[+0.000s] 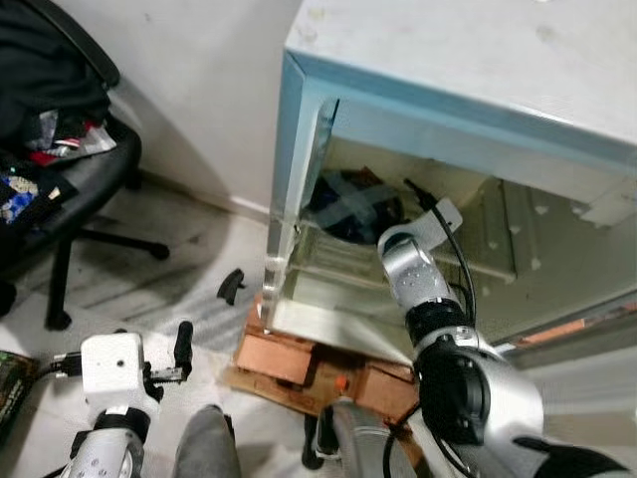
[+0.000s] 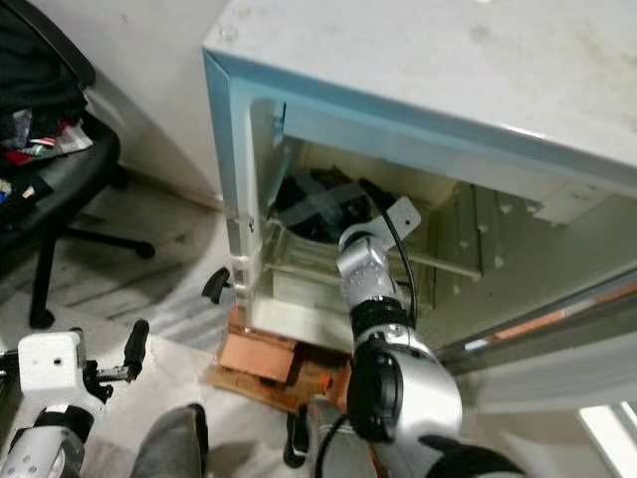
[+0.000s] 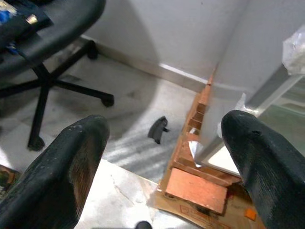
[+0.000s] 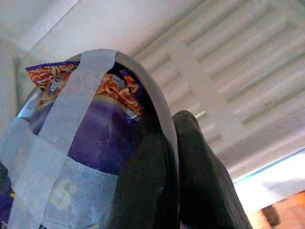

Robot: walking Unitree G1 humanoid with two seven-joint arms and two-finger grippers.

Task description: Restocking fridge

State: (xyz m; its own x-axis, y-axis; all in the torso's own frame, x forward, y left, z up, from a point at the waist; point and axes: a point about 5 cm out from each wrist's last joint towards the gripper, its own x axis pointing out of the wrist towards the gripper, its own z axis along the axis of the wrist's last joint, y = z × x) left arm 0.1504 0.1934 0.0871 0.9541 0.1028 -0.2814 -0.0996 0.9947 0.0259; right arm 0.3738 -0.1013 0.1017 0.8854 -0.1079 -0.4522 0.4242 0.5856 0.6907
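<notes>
A humanoid robot stands before a small pale-blue fridge (image 1: 299,129) whose door is open, the cabinet raised off the floor on a stack of reddish bricks (image 1: 284,351) and flattened cardboard. The robot's right arm reaches into the fridge's upper compartment, where the right gripper (image 4: 172,143) has its two black fingers closed on the rim of a round metal bowl of purple snack packets (image 4: 90,138); the packets, printed with orange noodle pictures and crossed by strips of pale tape, sit inside the fridge above a ribbed white shelf. From the head camera the bowl shows as a dark bundle banded with grey tape (image 1: 350,204), at the left of the compartment, with the arm's silver wrist just to its right. The left gripper (image 1: 182,351) hangs low at the robot's left side, outside the fridge and well apart from it, its black fingers (image 3: 71,162) spread wide with nothing between them; through that gap the wrist camera looks down on the marbled floor (image 3: 124,109), a small black plastic piece (image 3: 157,129) lying near the fridge's corner, and the bricks. To the robot's left, a black office chair (image 1: 70,189) on a wheeled base stands against the white wall, its seat heaped with dark clothing and colourful wrappers.
</notes>
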